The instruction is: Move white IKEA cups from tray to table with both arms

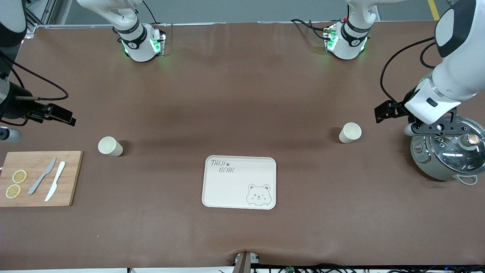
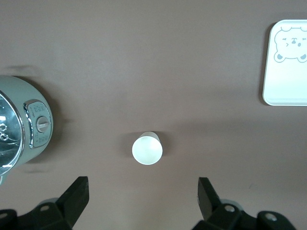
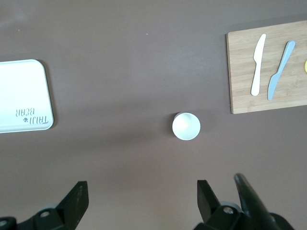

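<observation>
2 white IKEA cups (image 1: 110,146) (image 1: 349,132) stand on table (image 1: 242,102), well apart from tray (image 1: 239,182).

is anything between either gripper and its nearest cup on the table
Nothing visible. The open left gripper has bare table between it and one white cup; likewise the open right gripper and the other white cup.

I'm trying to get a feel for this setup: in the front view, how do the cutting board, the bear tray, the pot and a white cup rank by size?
Largest to smallest:
1. Wooden cutting board, slightly cut off by the picture's edge
2. Bear tray, close to the board
3. Lidded pot, partly hidden by the left arm
4. White cup, by far the smallest
</observation>
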Robot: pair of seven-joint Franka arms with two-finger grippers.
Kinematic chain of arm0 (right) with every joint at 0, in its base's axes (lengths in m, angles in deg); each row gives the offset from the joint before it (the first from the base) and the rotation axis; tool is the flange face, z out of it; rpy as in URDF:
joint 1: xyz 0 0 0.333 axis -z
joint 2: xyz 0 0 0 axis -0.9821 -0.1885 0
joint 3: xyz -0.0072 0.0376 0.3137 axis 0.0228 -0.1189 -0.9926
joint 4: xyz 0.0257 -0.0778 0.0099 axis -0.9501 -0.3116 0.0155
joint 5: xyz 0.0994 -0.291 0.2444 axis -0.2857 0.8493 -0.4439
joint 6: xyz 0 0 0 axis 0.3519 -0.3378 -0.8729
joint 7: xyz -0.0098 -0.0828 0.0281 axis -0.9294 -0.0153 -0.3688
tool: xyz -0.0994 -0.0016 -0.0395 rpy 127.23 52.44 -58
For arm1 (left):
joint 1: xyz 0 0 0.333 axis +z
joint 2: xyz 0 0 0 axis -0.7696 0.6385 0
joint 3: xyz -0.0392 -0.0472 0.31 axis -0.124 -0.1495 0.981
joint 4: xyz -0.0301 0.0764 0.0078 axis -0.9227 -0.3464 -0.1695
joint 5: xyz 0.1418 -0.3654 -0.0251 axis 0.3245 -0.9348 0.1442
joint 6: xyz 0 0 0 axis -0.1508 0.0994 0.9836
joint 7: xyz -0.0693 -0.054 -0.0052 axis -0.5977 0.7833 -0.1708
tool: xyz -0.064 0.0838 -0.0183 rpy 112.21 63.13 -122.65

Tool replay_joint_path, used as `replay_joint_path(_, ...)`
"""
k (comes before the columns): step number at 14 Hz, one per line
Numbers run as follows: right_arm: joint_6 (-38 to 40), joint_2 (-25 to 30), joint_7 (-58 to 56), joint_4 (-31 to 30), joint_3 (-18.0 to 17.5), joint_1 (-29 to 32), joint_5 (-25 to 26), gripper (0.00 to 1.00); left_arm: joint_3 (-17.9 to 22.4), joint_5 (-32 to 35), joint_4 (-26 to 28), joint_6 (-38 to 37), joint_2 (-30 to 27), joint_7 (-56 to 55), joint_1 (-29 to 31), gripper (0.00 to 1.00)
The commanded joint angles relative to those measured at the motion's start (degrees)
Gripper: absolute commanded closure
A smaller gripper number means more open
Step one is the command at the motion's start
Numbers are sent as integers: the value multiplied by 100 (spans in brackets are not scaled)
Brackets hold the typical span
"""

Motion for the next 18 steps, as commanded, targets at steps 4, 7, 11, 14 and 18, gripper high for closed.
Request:
replay_joint_path(4, -55, 743, -359, -708, 16, 2, 84, 0, -28, 42, -116, -139, 14, -61, 22, 0)
replay_joint_path(7, -19, 734, -711, -717, 130, 11, 85, 0, -28, 42, -116, -139, 14, -61, 22, 0)
replay_joint_path(11, 111, 743, -950, -735, 253, 29, 85, 0, -28, 42, -116, -139, 14, -61, 22, 0)
replay_joint_path(14, 236, 717, -958, -691, 367, 46, 102, 0, -28, 42, -116, -139, 14, -61, 22, 0)
replay_joint_path(18, 253, 682, -1020, -515, 403, 55, 137, 0, -28, 42, -116, -147, 14, -61, 22, 0)
